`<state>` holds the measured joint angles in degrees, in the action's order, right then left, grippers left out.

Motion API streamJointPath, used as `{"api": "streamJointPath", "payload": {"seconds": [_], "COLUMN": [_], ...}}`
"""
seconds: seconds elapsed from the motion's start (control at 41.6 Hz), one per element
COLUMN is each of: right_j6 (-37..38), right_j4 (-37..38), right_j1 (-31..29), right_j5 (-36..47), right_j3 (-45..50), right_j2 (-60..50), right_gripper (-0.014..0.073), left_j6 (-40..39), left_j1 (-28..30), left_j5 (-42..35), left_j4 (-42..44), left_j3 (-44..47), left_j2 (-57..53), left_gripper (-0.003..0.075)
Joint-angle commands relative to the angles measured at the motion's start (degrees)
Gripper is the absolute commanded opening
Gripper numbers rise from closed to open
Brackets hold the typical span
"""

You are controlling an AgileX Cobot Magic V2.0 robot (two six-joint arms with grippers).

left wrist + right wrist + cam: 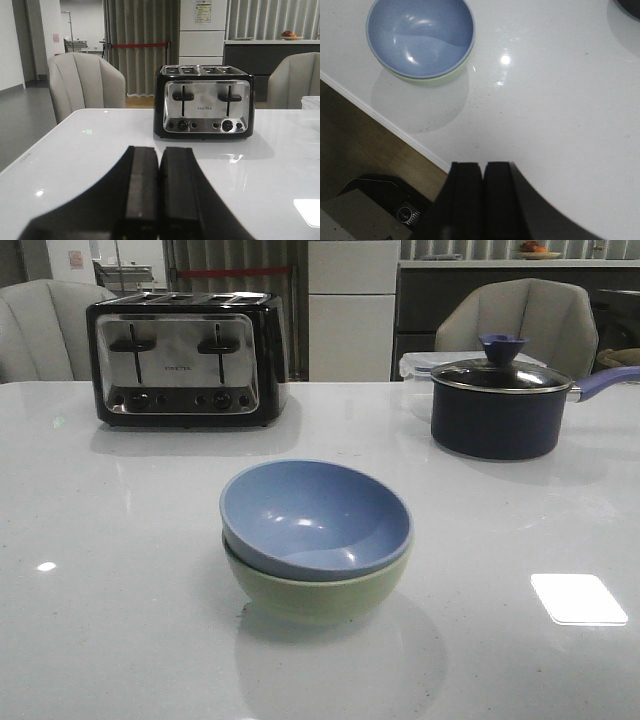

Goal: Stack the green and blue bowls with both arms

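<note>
The dusty blue bowl [315, 515] sits nested inside the pale green bowl [320, 598] in the middle of the white table [120, 570]. The stack also shows in the right wrist view, blue bowl [420, 35] over a sliver of green rim [432, 79]. My left gripper [159, 152] is shut and empty, well above the table and facing the toaster. My right gripper [483, 166] is shut and empty, above the table's near edge, well away from the bowls. Neither gripper shows in the front view.
A black and chrome toaster [186, 360] stands at the back left and also shows in the left wrist view [206, 101]. A dark lidded saucepan [498, 405] with a blue knob and handle stands at the back right. The table's edge [385, 122] drops to the floor.
</note>
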<state>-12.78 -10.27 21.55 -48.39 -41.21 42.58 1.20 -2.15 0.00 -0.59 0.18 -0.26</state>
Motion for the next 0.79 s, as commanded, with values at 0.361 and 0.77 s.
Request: {"api": "streamJointPath", "payload": {"seconds": [0.361,0.77], "right_j6": [-0.2,-0.2], "right_j4": [-0.3,0.6], "right_j1": [-1.5,-20.3], "right_j5": [3.0,27.5], "right_j3": [-0.9,23.7], "right_j2": [-2.9,-29.2], "right_gripper": [0.0057,0.0057], "left_j6": [-0.1,-0.1], "left_j1": [-0.2,-0.2], "left_j5": [-4.9,-4.9], "left_j4": [-0.4,-0.4], "left_j3": [0.3,0.3], "left_j2": [-1.1,-1.1], "left_gripper": [0.0093,0.0093]}}
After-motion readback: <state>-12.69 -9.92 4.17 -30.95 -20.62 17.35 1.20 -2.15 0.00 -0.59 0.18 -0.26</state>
